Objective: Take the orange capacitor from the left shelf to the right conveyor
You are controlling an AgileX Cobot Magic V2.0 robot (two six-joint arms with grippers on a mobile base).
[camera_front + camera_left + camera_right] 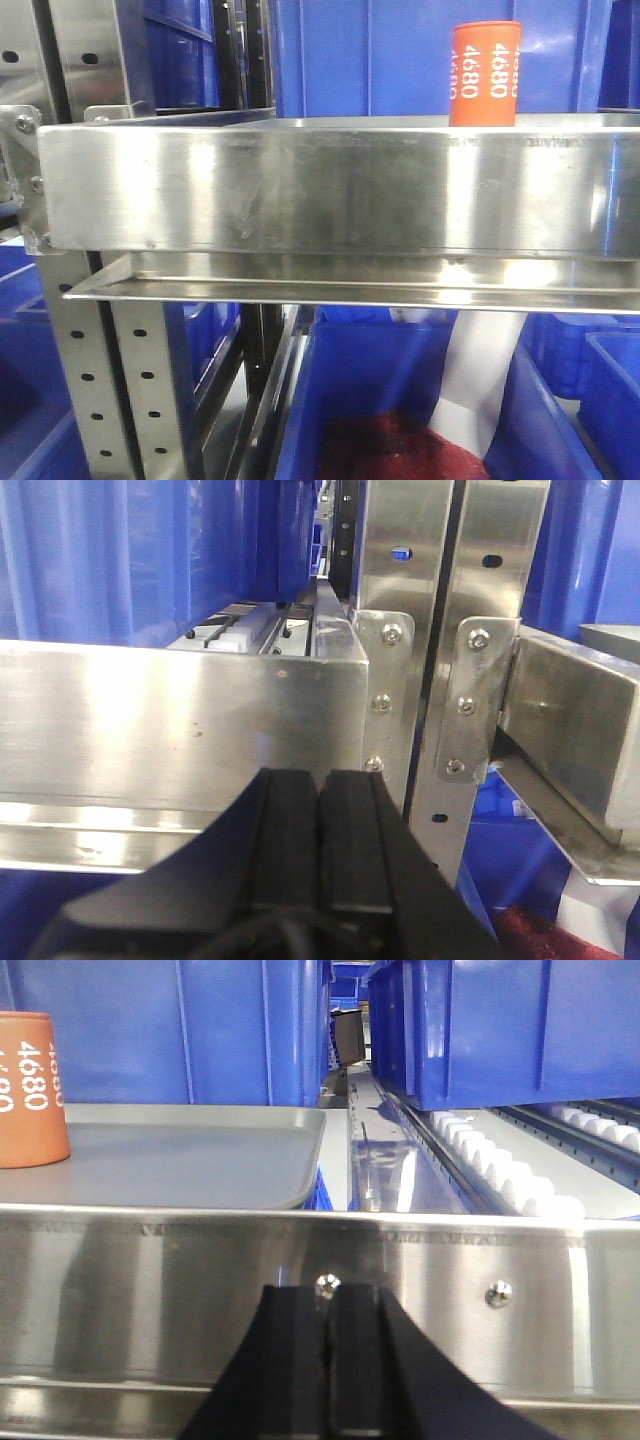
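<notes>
We record first the large blue plastic bins (400, 50) that fill the background behind and below the rack. In front of them is the left shelf (320, 190), a brushed stainless-steel tray whose tall shiny front lip spans the front view, carried on perforated grey metal uprights (130, 390). Behind that lip the right wrist view shows a shallow matte grey tray (200, 1160). On it, at the far left of that view, the orange capacitor (30, 1090) stands upright, a small cylinder printed with white "4680". In the front view its top rises above the lip towards the right. The right conveyor appears in the right wrist view. The left claw (322, 780) is below the lip of a neighbouring shelf with its black fingers pressed together and holding nothing. The right claw (332, 1300) is likewise closed and empty, low against the steel lip and to the right of the capacitor. We judge the grasp not yet begun. The risks are as follows: a straight advance would drive a claw into the lip. A claw that arrives unopened would topple the upright cylinder. A sideways nudge could slide it along the smooth tray, and the bins close behind leave little room for recovery.
</notes>
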